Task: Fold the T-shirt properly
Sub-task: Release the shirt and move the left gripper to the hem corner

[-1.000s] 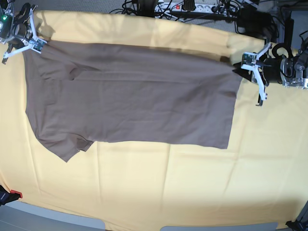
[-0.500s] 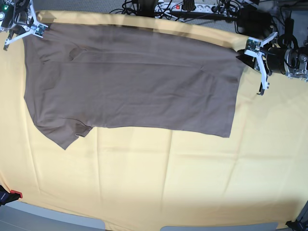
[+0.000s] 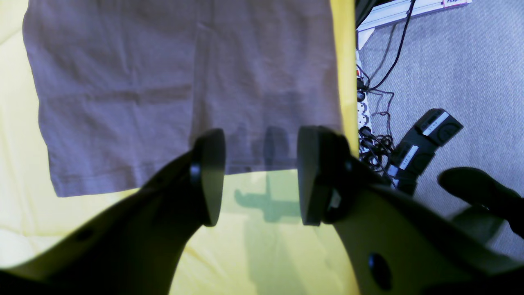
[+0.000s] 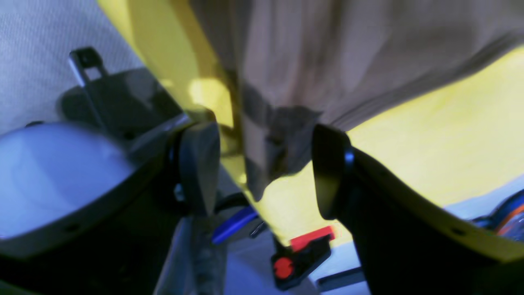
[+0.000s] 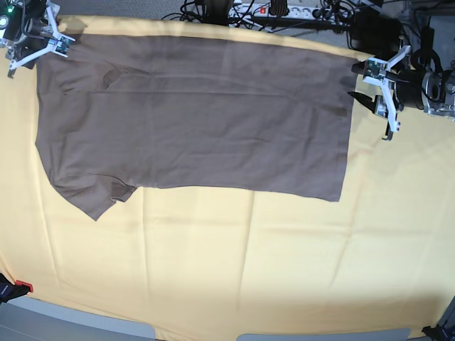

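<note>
Where grey carpet (image 3: 458, 73) meets yellow cloth (image 5: 249, 270): flat T-shirt (image 5: 199, 114), both grippers (image 3: 260, 176) (image 4: 266, 172) agape, empty.

Lab: power strips (image 5: 274, 10), tangled cables (image 5: 206, 10)

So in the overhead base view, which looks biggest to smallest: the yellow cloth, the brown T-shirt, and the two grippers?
1. Yellow cloth, covering nearly the whole view.
2. T-shirt, spread flat on it.
3. Left gripper and right gripper: both small and about alike; the right one is partly cut off, so I won't rank them.
</note>
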`<control>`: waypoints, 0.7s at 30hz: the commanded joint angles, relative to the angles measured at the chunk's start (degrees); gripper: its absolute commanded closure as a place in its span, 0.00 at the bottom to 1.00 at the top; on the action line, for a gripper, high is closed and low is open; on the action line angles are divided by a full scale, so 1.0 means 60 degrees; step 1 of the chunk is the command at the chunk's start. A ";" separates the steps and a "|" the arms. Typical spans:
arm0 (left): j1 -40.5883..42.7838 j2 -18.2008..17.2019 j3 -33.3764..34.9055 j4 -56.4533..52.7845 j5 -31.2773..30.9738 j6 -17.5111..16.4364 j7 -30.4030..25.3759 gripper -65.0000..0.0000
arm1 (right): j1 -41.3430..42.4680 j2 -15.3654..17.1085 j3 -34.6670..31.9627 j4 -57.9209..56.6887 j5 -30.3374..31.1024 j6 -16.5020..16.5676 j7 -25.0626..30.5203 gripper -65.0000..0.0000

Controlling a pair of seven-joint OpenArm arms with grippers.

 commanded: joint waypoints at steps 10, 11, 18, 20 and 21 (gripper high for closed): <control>-0.1417 -0.0321 -0.0117 0.0069 -0.1789 0.0005 0.0663 0.55 | -0.0047 0.0160 0.2058 0.1603 0.0113 -0.0612 -0.0204 0.42; -0.1614 -0.0291 -0.0117 0.0025 -0.2109 0.0005 0.0772 0.55 | -0.0047 0.0157 0.2371 0.1603 0.0266 -0.0692 -0.0182 0.42; -0.3085 0.0951 -0.0117 -0.1854 -0.4947 0.0149 0.1767 0.54 | -0.0047 0.0109 0.3923 0.1603 0.1450 -0.1155 0.0066 0.42; -0.3472 0.1515 -0.0117 -0.2973 -0.5588 0.0215 0.1927 0.54 | -0.0047 0.0106 0.3982 0.1603 0.1446 -0.1231 0.0069 0.42; -0.3636 0.1807 -0.0117 -0.3603 -0.5869 0.0182 0.1927 0.54 | -0.0047 0.0106 0.3982 0.1599 0.1450 -0.1253 0.0069 0.42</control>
